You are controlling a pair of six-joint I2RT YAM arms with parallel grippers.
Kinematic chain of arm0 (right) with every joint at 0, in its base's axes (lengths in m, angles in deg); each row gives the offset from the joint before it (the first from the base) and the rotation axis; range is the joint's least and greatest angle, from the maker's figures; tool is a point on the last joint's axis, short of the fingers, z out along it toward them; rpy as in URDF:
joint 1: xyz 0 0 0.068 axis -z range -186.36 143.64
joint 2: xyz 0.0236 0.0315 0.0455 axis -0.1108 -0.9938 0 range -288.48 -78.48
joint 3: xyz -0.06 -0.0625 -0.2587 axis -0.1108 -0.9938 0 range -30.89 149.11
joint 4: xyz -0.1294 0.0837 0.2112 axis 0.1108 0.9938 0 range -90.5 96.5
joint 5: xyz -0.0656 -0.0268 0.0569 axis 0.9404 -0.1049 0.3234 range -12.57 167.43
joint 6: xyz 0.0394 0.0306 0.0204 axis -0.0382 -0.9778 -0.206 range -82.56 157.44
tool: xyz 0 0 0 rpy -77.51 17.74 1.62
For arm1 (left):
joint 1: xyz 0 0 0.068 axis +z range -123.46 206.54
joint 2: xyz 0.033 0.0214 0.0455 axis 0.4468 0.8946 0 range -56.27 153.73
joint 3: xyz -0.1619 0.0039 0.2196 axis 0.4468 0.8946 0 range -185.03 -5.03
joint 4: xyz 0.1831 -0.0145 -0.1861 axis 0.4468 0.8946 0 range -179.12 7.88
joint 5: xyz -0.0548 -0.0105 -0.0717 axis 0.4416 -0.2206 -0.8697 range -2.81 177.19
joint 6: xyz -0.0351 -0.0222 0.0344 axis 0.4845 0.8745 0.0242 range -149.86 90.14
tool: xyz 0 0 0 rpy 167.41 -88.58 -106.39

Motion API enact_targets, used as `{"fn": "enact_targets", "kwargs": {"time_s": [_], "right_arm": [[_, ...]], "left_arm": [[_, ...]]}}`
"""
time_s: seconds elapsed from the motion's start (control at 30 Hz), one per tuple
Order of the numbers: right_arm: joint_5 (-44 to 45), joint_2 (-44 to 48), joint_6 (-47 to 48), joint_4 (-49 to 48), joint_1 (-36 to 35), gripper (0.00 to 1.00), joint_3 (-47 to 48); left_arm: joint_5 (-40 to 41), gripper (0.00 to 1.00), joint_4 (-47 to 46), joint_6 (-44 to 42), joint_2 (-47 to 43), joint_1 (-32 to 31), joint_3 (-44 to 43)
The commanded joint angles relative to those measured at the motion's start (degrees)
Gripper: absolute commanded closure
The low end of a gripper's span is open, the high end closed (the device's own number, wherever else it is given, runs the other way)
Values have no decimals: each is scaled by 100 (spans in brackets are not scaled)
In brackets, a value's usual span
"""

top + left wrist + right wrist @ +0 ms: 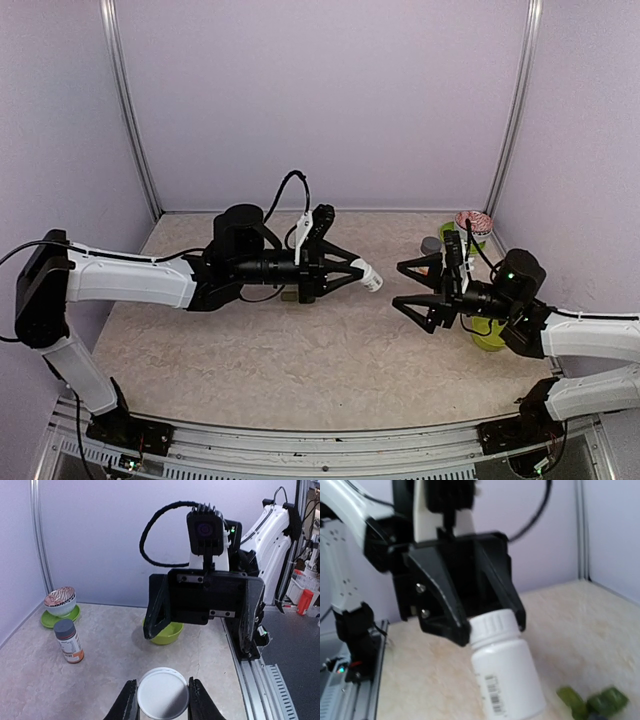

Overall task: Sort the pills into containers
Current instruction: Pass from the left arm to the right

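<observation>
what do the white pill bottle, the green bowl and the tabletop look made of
White pill bottle: likely plastic, opaque, smooth with a soft sheen, ribbed cap, printed barcode label.
Green bowl: probably plastic too, uniform lime colour, matte; could be glazed ceramic.
Tabletop: beige speckled stone-look surface, perhaps laminate; flat, low gloss.

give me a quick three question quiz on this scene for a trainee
1. True or false: the left gripper is shut on the white bottle.
2. Pick one: the right gripper is A) open with nothing in it, B) shut on a bowl, C) shut on a lid.
3. What colour is the cap of the orange-labelled bottle?
Key: 1 true; 2 A; 3 grey.
</observation>
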Motion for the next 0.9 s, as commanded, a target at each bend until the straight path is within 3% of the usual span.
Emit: {"fn": "enact_targets", "kwargs": {"time_s": [0.0, 0.33, 0.63, 0.87], "right_arm": [[-361, -144, -232, -997, -80, 8, -53], [87, -574, -292, -1382, -408, 13, 218], [-48, -751, -575, -2098, -558, 15, 255], [-133, -926, -656, -2193, -643, 28, 357]], "left_arm": [[-325, 88, -1291, 789, -145, -93, 244], [-75, 88, -2479, 1532, 102, -337, 383], [16, 88, -2691, 1608, 298, -474, 388], [93, 88, -2896, 1653, 328, -495, 429]]}}
